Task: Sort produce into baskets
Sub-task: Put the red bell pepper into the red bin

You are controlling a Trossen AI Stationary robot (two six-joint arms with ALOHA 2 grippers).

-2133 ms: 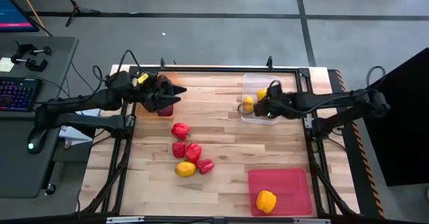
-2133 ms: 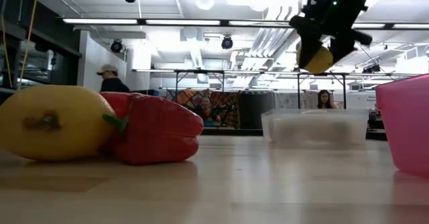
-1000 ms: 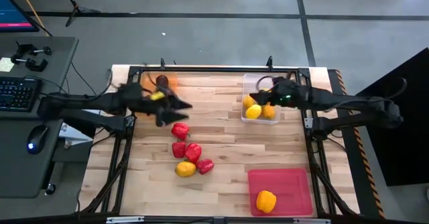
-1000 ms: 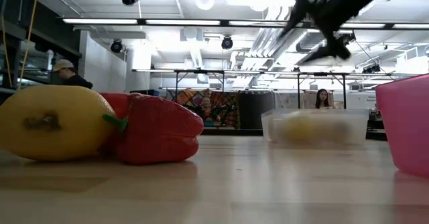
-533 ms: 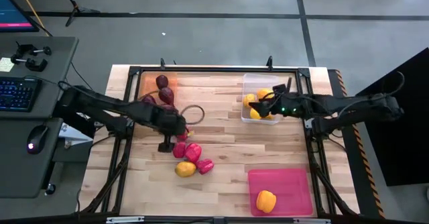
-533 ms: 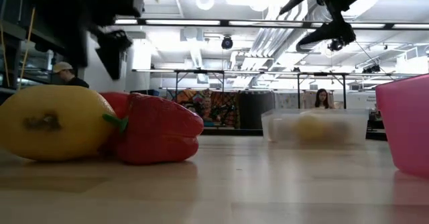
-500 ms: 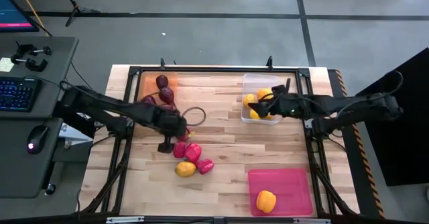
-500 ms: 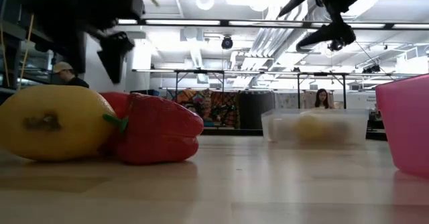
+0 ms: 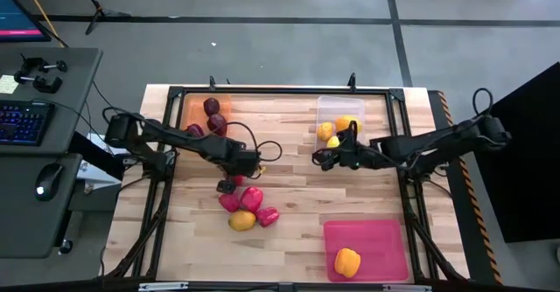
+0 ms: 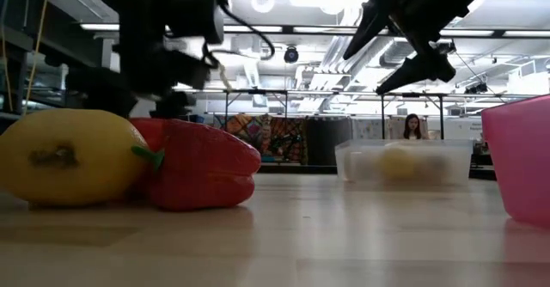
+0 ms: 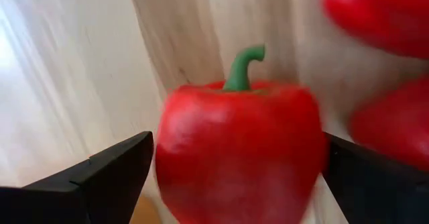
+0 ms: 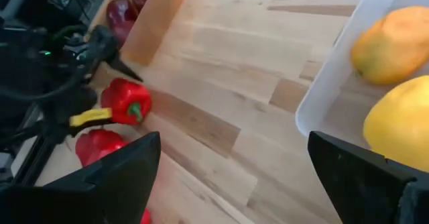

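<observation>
My left gripper [image 9: 229, 184] is open and low over the pile of produce at mid-table. Its two fingers stand on either side of an upright red pepper [image 11: 238, 160] with a green stem, which stands on the table. Three more red peppers [image 9: 252, 198] and a yellow fruit [image 9: 242, 221] lie just beyond it toward the near edge. My right gripper [image 9: 321, 159] is open and empty, above the table just off the near left corner of the clear basket [image 9: 319, 117], which holds three yellow-orange fruits [image 9: 347, 124]. My left gripper comes at the red pepper from above, with one finger [image 11: 114, 177] on one side of it and the other [image 11: 375, 184] on the opposite side. I cannot tell whether they touch the pepper's sides.
The orange basket [image 9: 188, 107] at the far left holds four maroon fruits [image 9: 211, 107]. The pink basket [image 9: 385, 239] at the near right holds a yellow-orange pepper [image 9: 347, 261]. Bare wood lies between the pile and the clear basket. People show in the room behind.
My left gripper has gone from beside the orange basket toward the near edge and down around the red pepper. My right gripper has opened, let go of a yellow fruit and left the clear basket, going toward the table's left and near edges.
</observation>
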